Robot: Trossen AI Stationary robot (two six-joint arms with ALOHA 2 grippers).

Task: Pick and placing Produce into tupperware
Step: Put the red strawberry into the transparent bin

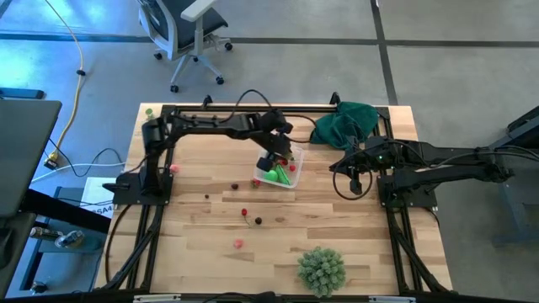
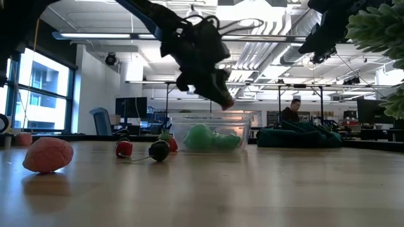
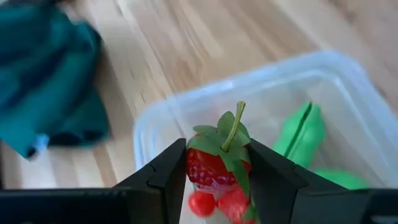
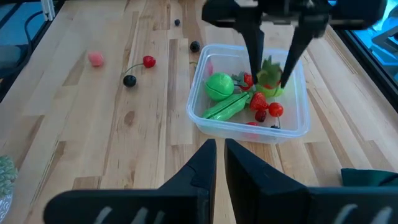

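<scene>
Strawberry [image 3: 214, 163], glossy, leafy, pinched by left end effector [image 3: 217, 171]; above clear rounded tupperware [image 3: 348, 81].

Red strawberry [image 3: 214, 167], green leaves; teal cloth [image 3: 46, 81].

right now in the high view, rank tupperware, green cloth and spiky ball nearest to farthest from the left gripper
1. Tupperware: directly under the left gripper, which holds a strawberry over it.
2. Green cloth: at the far edge, toward the right arm's side.
3. Spiky ball: at the near edge, farthest.
</scene>
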